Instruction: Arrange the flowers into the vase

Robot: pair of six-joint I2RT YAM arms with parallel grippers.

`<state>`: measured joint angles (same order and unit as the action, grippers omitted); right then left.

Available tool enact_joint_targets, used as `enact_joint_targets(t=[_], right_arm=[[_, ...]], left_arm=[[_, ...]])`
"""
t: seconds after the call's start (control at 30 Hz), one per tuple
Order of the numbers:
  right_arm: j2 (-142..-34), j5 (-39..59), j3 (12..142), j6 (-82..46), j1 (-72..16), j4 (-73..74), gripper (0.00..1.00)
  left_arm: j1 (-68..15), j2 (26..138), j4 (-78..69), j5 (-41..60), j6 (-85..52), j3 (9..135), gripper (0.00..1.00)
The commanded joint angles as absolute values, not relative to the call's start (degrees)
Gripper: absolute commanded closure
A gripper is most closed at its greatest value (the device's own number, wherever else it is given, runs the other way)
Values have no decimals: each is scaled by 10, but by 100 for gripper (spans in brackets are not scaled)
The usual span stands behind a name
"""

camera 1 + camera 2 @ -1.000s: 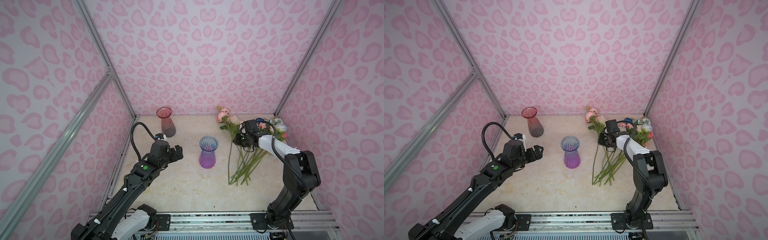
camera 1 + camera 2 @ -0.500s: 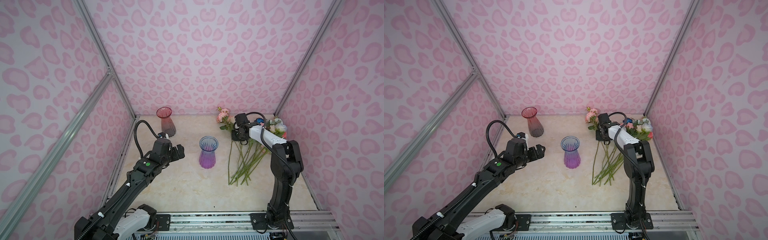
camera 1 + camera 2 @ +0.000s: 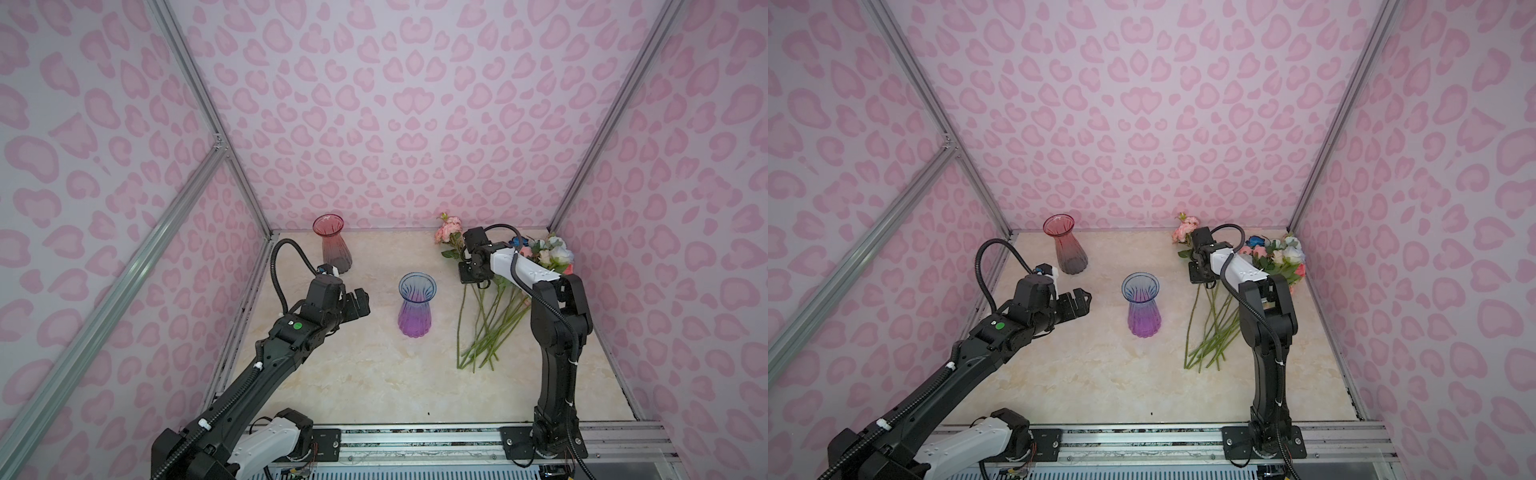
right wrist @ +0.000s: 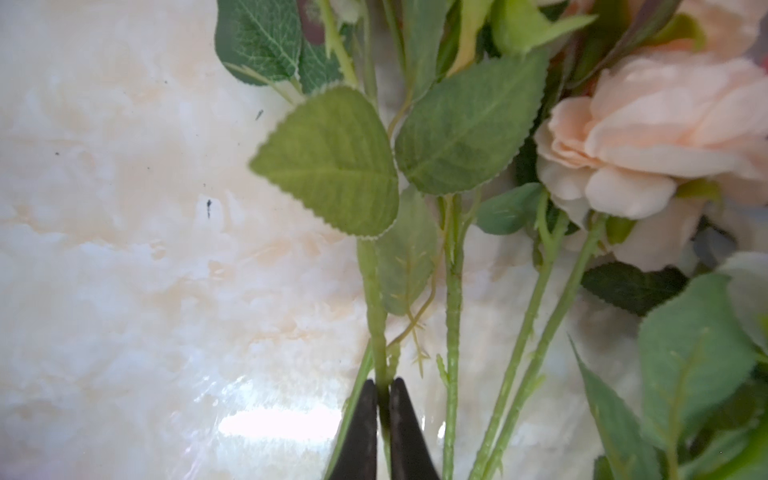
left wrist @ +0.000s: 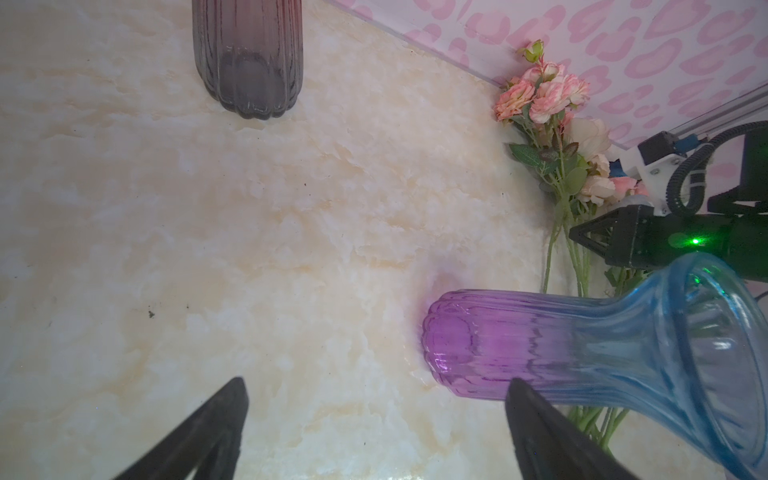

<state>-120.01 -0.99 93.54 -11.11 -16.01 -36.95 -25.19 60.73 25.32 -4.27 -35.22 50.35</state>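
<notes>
The flowers lie in a pile at the table's right, green stems (image 3: 484,332) fanned toward the front and pink, peach and blue blooms (image 3: 550,255) by the right wall. In both top views my right gripper (image 3: 473,277) points down into the stems near a pink cluster (image 3: 449,229). The right wrist view shows this gripper (image 4: 384,384) shut on one thin green stem (image 4: 374,299) beside a peach rose (image 4: 648,137). A blue-to-purple glass vase (image 3: 416,307) (image 3: 1143,309) stands upright mid-table. My left gripper (image 3: 360,302) (image 5: 376,381) hovers open and empty to its left.
A red-to-grey glass vase (image 3: 333,245) (image 5: 249,58) stands at the back left. Pink patterned walls (image 3: 395,124) enclose the table on three sides. A metal rail (image 3: 415,436) carrying both arm bases runs along the front edge.
My right gripper has shifted left off the blooms to the stems and closed on one stem, its elbow rising. The left gripper stayed almost still.
</notes>
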Motion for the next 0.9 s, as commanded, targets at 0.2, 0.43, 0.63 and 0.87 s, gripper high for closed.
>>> enact_joint_targets(t=[0.2, 0.43, 0.63, 0.87], right_arm=[[-1210, -13, 920, -100, -162, -366, 82], [-1184, -19, 914, -104, -162, -362, 98], [-1123, -23, 908, -115, -173, -350, 100], [-1017, -20, 877, -129, -175, -301, 100]], left_arm=[[-250, 607, 259, -40, -345, 518, 2], [-249, 580, 272, -50, -342, 516, 2], [-249, 557, 286, -52, -341, 517, 2], [-248, 531, 280, -56, -345, 511, 2]])
